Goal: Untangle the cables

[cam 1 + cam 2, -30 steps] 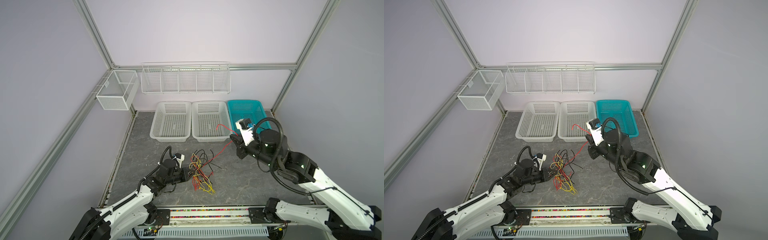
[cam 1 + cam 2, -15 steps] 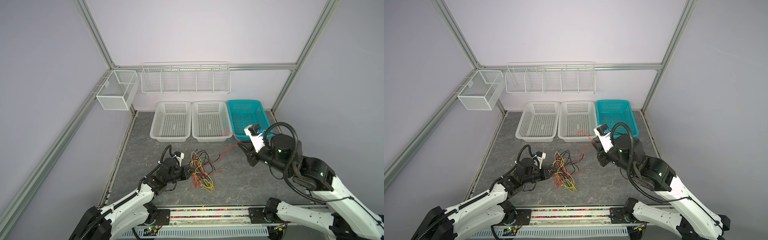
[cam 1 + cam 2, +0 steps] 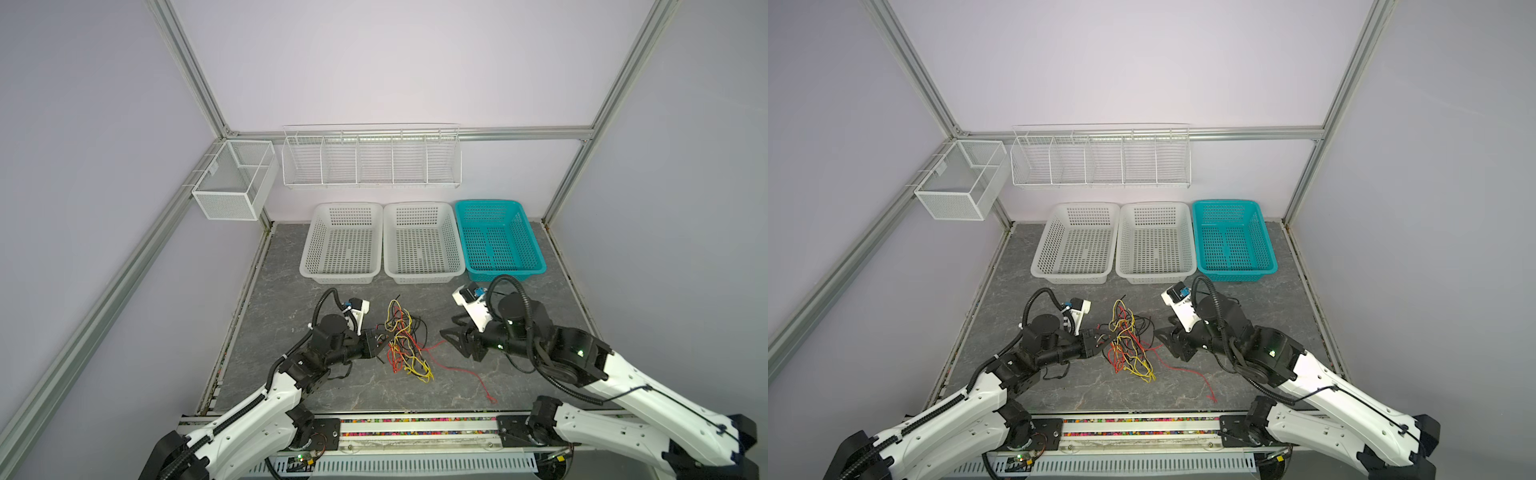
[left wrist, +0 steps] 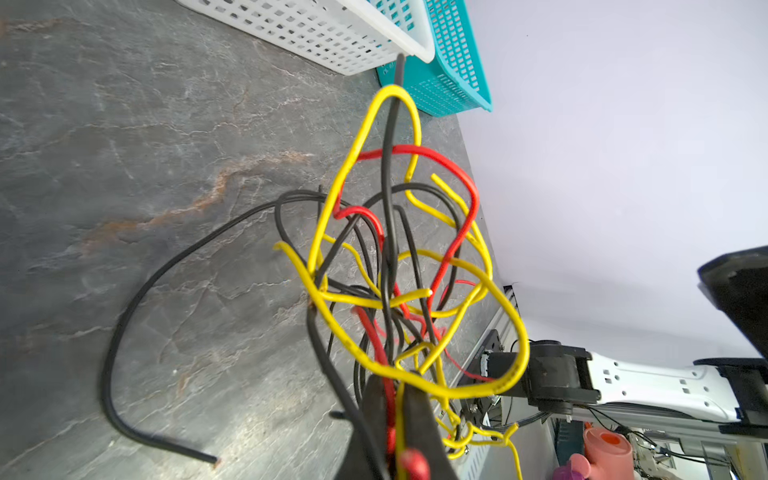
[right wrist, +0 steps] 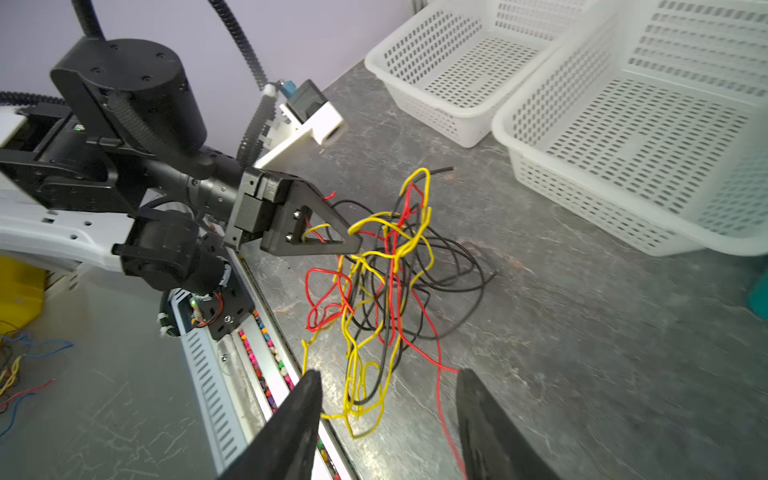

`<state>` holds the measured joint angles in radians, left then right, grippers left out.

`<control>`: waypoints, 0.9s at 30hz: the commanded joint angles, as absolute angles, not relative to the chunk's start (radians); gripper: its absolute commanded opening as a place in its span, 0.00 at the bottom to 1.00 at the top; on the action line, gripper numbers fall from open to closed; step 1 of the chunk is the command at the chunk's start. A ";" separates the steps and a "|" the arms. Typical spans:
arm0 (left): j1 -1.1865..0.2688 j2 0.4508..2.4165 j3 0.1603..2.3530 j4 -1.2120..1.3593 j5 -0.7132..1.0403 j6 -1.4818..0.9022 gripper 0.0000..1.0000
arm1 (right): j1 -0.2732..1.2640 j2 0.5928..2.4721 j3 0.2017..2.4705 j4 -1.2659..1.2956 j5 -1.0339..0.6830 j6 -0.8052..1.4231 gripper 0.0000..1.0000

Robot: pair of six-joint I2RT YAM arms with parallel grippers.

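Observation:
The cables (image 3: 405, 345) (image 3: 1128, 345) form one tangle of red, yellow and black strands on the grey table, in both top views. My left gripper (image 3: 380, 344) (image 4: 397, 386) is shut on red and yellow strands at the tangle's left side and holds that part slightly lifted. One red cable (image 3: 467, 369) (image 5: 440, 399) trails loose from the tangle toward the front right and lies flat. My right gripper (image 3: 451, 328) (image 5: 388, 376) stands open just right of the tangle, well above the table. The loose red cable runs beneath the gap between its fingers, ungripped.
Two white baskets (image 3: 340, 277) (image 3: 424, 277) and a teal basket (image 3: 505, 272) stand in a row at the back. A wire rack (image 3: 372, 183) hangs on the back wall, a mesh box (image 3: 232, 183) on the left frame. A rail (image 3: 415, 424) borders the front edge.
My right gripper opened and let go of the red cable it held up near the baskets, then came down toward the front. That cable now lies on the table. The left gripper rose a little.

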<state>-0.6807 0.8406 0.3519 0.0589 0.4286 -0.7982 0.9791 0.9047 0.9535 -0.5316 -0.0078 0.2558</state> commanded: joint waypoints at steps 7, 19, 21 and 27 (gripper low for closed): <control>-0.676 0.801 0.392 0.097 0.469 -0.775 0.00 | 1.025 1.153 0.932 -0.332 0.059 0.317 0.39; -0.677 0.762 0.384 0.083 0.480 -0.769 0.00 | 1.020 1.287 0.885 -0.217 0.082 0.282 0.30; -0.676 0.761 0.385 0.083 0.480 -0.768 0.00 | 1.017 1.296 0.864 -0.207 0.116 0.282 0.28; -0.677 0.759 0.387 0.062 0.473 -0.760 0.00 | 1.002 1.284 0.815 -0.171 0.095 0.271 0.28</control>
<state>-0.6807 0.7769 0.3519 0.0456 0.4618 -0.7750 1.0142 1.2942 0.8452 -0.2108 0.0818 0.2871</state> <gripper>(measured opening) 0.061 0.283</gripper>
